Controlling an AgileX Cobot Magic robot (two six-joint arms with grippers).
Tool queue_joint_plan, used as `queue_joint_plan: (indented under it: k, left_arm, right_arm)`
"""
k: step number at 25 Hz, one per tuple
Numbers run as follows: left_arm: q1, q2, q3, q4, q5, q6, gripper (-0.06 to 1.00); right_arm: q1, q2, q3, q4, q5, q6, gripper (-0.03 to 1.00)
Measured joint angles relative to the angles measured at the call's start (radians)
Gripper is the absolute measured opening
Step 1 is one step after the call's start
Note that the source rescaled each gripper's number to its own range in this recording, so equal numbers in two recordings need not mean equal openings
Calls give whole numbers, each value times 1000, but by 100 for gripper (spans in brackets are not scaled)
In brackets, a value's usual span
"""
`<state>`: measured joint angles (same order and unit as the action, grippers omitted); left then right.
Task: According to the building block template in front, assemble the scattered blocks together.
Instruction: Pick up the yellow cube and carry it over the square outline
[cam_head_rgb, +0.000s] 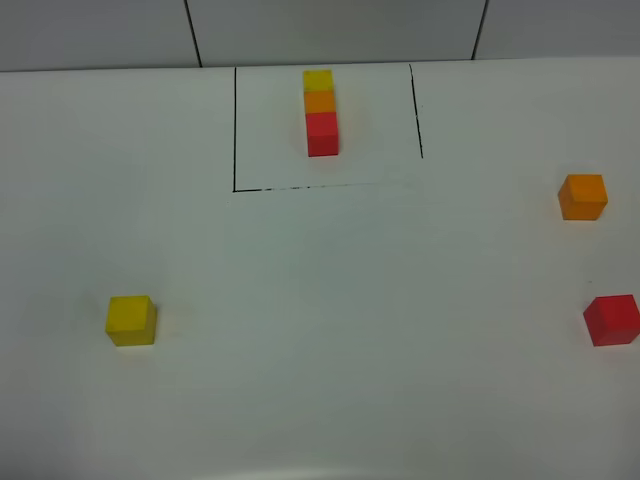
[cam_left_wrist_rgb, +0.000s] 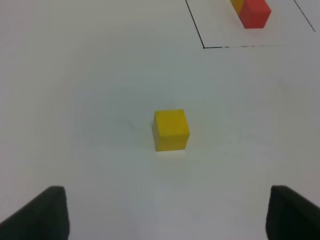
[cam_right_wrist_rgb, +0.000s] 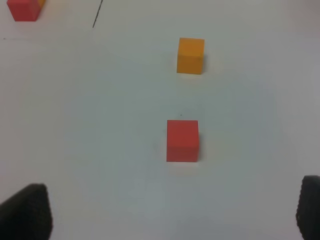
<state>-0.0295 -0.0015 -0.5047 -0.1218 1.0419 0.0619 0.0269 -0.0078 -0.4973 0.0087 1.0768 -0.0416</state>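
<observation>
The template is a row of three touching cubes, yellow (cam_head_rgb: 318, 80), orange (cam_head_rgb: 319, 101) and red (cam_head_rgb: 322, 133), inside a thin black drawn frame (cam_head_rgb: 235, 130) at the back middle of the white table. The loose yellow cube (cam_head_rgb: 131, 320) sits front left; it also shows in the left wrist view (cam_left_wrist_rgb: 171, 130), a little ahead of my open, empty left gripper (cam_left_wrist_rgb: 170, 215). The loose orange cube (cam_head_rgb: 582, 196) and the loose red cube (cam_head_rgb: 611, 319) sit at the right edge. In the right wrist view the red cube (cam_right_wrist_rgb: 182, 140) lies ahead of my open, empty right gripper (cam_right_wrist_rgb: 167, 210), with the orange cube (cam_right_wrist_rgb: 190, 55) beyond it.
The white table (cam_head_rgb: 330, 300) fills the view, with a tiled wall (cam_head_rgb: 330, 30) behind its back edge. Neither arm shows in the high view. The template's red end (cam_left_wrist_rgb: 255, 13) shows far off in the left wrist view, and also in the right wrist view (cam_right_wrist_rgb: 22, 10).
</observation>
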Motion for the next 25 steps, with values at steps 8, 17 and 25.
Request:
queue_joint_plan:
  k: [8, 17, 25]
  left_arm:
    - [0, 0, 0, 0, 0, 0, 68]
    - [0, 0, 0, 0, 0, 0, 68]
    - [0, 0, 0, 0, 0, 0, 68]
  right_arm:
    - [0, 0, 0, 3, 0, 0, 100]
    - [0, 0, 0, 3, 0, 0, 100]
    - [0, 0, 0, 3, 0, 0, 100]
